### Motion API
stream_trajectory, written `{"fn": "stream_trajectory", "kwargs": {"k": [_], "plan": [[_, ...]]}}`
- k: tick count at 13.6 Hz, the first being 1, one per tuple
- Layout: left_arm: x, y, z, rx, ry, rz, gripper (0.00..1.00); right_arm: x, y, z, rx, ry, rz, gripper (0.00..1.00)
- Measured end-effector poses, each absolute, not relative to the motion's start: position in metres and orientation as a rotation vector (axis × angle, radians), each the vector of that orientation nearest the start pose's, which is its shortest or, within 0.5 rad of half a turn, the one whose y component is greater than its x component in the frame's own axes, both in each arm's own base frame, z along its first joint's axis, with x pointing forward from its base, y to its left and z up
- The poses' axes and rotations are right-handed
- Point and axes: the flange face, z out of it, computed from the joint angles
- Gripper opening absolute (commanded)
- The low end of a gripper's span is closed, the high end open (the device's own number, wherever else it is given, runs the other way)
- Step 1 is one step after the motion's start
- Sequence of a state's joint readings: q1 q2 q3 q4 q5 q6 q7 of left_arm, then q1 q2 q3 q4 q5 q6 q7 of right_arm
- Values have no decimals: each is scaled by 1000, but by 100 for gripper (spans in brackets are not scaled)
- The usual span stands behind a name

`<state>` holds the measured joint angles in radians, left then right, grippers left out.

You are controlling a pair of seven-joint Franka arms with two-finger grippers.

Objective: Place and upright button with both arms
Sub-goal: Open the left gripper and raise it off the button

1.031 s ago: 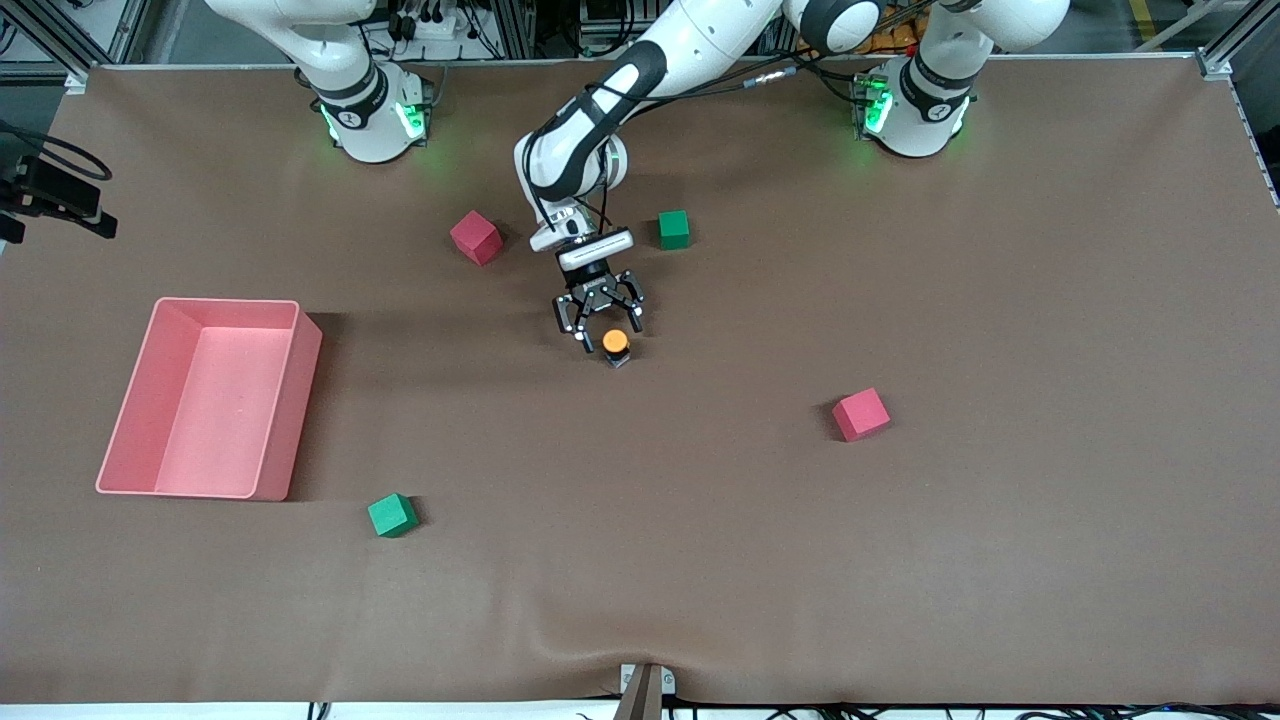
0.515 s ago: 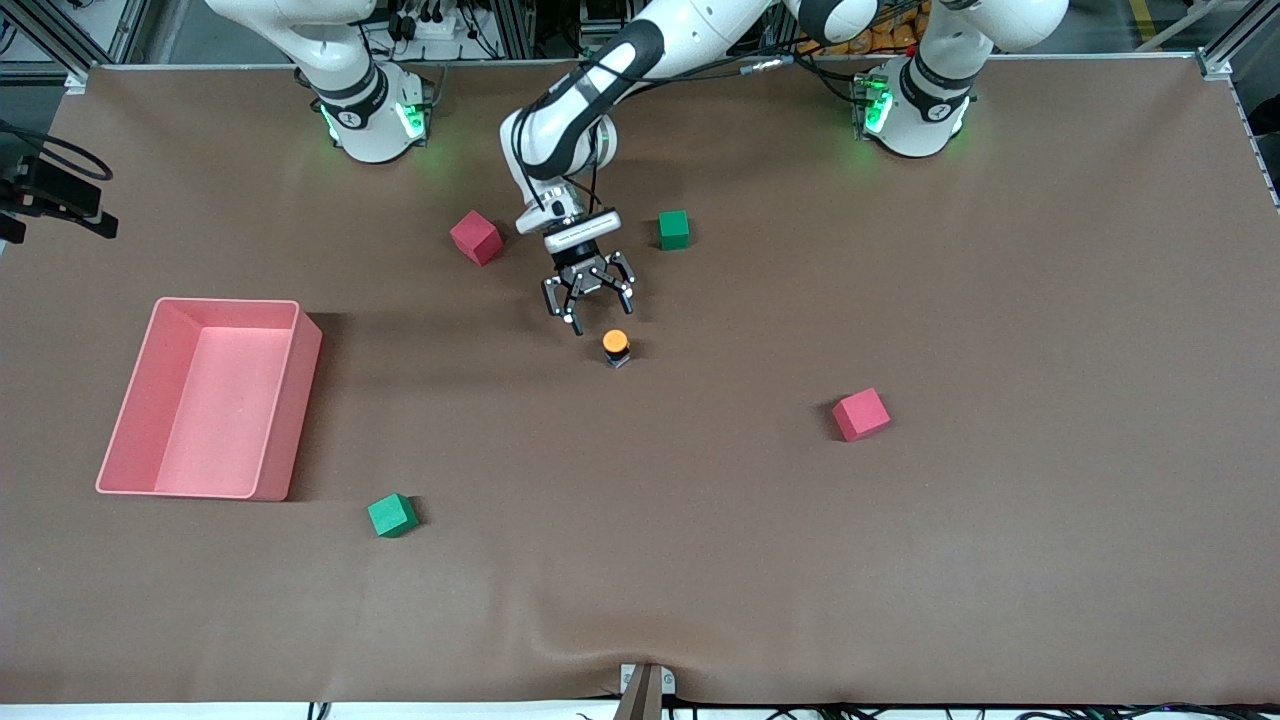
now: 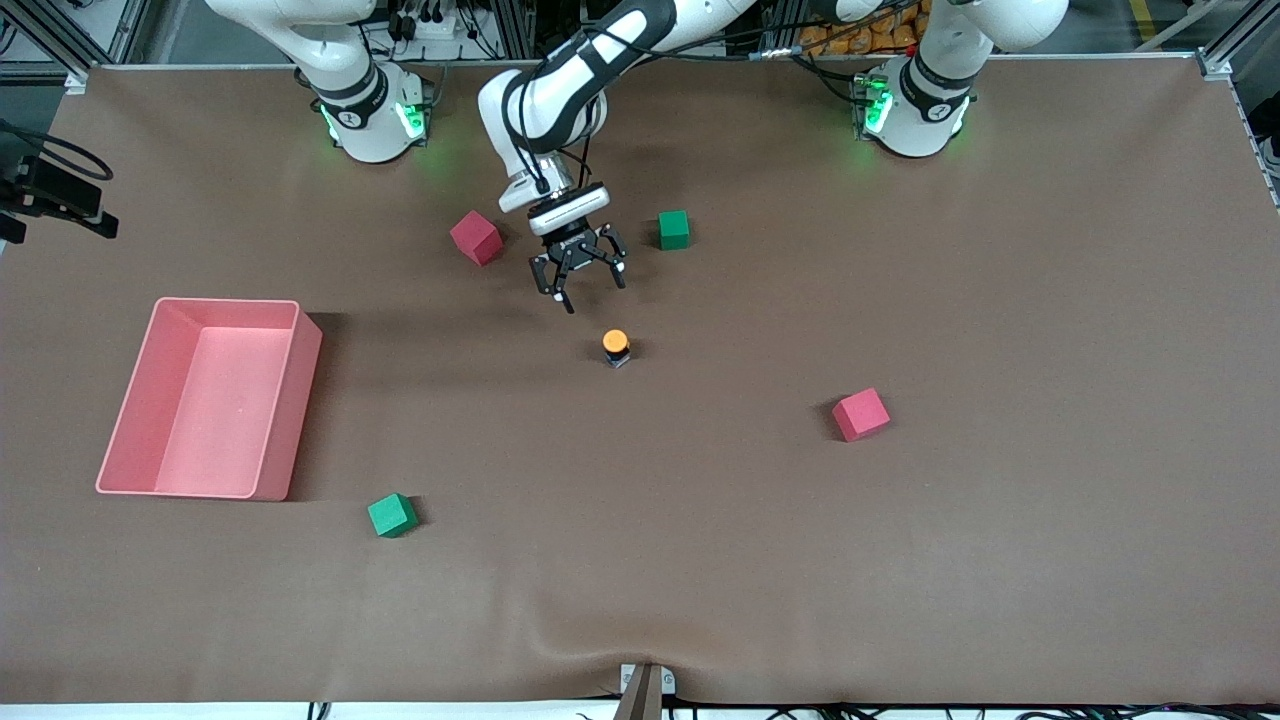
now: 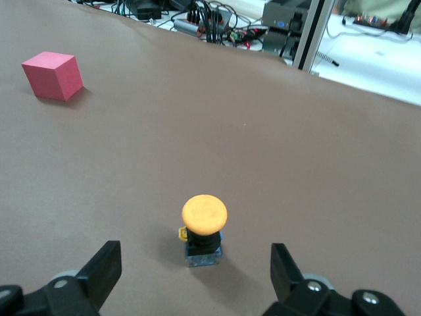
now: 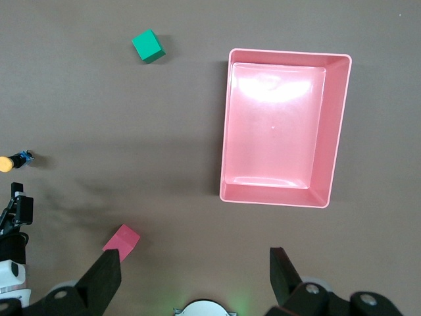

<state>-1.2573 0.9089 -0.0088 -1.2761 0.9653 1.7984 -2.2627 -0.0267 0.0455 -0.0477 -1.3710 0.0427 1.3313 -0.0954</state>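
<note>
The button (image 3: 616, 347) stands upright mid-tabletop (image 3: 1000, 560), orange cap up on a dark body, with bare brown surface all round it. The left gripper (image 3: 578, 270) hangs spread wide, empty, between a red cube (image 3: 476, 237) and a green cube (image 3: 674, 229). The right gripper (image 5: 197, 280) waits high off to the side of its own base, fingers wide.

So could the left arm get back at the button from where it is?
Probably yes: the left tool hangs open close to the upright button, with only bare table between them.

Right gripper (image 5: 195, 289) cropped by frame edge
</note>
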Motion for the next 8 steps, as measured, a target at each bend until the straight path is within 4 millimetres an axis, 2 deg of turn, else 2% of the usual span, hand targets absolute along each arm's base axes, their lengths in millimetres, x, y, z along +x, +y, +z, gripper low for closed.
{"fn": "stream_trajectory", "kwargs": {"k": [4, 6, 8], "plan": [[297, -666, 234, -2571, -687, -1228, 100, 541, -34, 671, -3092, -46, 126, 100], [313, -661, 261, -2599, -667, -1127, 100, 541, -34, 671, -3092, -46, 126, 100], [340, -649, 301, -2628, -671, -1045, 100, 541, -34, 671, -3092, -46, 126, 100]]}}
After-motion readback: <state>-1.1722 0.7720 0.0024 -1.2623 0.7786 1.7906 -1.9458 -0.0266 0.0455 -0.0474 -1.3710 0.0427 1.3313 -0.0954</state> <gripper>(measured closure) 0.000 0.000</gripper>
